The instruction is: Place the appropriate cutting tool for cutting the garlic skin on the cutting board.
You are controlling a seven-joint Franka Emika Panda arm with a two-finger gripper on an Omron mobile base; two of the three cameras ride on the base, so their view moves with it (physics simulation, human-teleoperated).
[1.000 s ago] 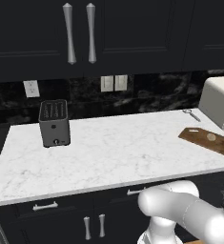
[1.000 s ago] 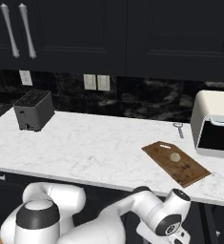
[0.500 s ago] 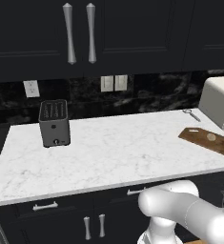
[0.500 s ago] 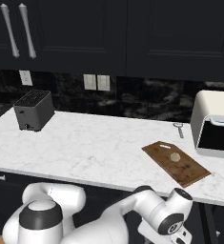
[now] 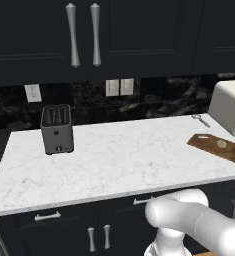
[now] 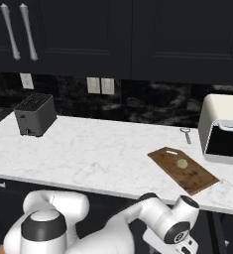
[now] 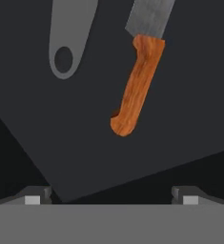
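Inspecting arm pose: the white arm (image 6: 113,233) was folded low in front of the counter, its elbow link bulking in the lower right of the left base view and its wrist joint reaching down below the counter edge in the right base view.
Gripper (image 7: 111,196): pointed at a dark flat surface (image 7: 85,143); the two finger tips (image 7: 33,199) stood far apart at the bottom of the hand view, with nothing between them, so the jaws were spread wide.
Knife (image 7: 139,71): lay on the dark surface ahead of the gripper, its orange-brown wooden handle nearest the finger tips and its grey blade running out of the top edge; apart from the gripper.
Grey utensil (image 7: 68,38): a flat grey handle end with a round hole, lying beside the knife on the same surface; the rest was cut off by the frame.
Cutting board (image 6: 183,170): lay flat on the white marble counter (image 6: 88,154), toward its right end, near a cream appliance (image 6: 222,129).
Garlic (image 6: 182,163): rested on the cutting board, near its middle.
Small metal tool (image 6: 186,134): lay on the counter behind the board, close to the appliance.
Toaster (image 6: 34,115): stood upright at the counter's left end, well apart from the board.
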